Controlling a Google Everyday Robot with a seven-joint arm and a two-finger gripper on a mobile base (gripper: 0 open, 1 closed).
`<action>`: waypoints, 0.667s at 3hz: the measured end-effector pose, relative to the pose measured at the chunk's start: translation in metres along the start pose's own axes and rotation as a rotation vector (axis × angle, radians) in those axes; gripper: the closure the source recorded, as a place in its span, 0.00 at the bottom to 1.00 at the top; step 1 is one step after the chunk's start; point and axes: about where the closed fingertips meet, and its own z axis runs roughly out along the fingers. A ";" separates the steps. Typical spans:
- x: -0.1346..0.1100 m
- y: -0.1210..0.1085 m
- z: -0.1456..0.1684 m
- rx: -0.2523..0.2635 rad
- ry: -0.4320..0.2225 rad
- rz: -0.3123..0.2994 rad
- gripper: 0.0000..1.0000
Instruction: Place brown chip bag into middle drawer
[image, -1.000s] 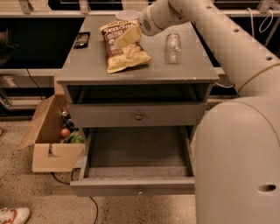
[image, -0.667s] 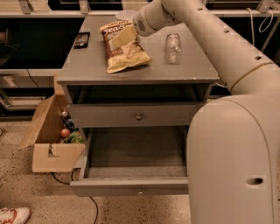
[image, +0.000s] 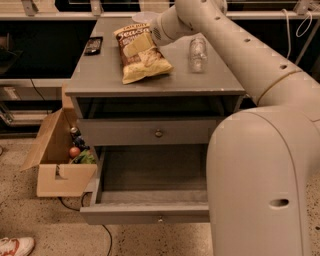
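Since a second ago the arm (image: 240, 50) has swung toward 9 o'clock, and its pale wrist now sits closer over the top end of the bag, while the bag, the bottle and the drawer lie where they did. The gripper (image: 139, 44) hovers over the upper half of the brown chip bag (image: 145, 62), coming in from about 2 o'clock. I cannot tell whether the jaws are apart or together. The bag lies flat on the grey desk (image: 100, 75), toward the far side, with its brown end at 12 o'clock and its pale yellow end at 5 o'clock. The white script on it starts with "Sea"; the rest is too blurred to read. At 3 o'clock from the bag, apart from it, is a clear plastic bottle (image: 197, 52), and at 9 o'clock a small dark phone-like thing (image: 93, 45) lies near the desk's far left corner. Below the desk top, a closed drawer front (image: 125, 134) carries a round brass knob. Under it, at 6 o'clock from the bag, the middle drawer (image: 150, 172) is pulled out. At 9 o'clock from that drawer an open cardboard box (image: 62, 180) stands on the speckled floor with a few small items inside. A white shoe (image: 15, 246) lies at 7 o'clock.
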 end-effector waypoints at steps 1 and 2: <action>0.002 -0.007 0.014 0.022 0.005 0.036 0.00; -0.001 -0.005 0.026 0.014 0.007 0.047 0.00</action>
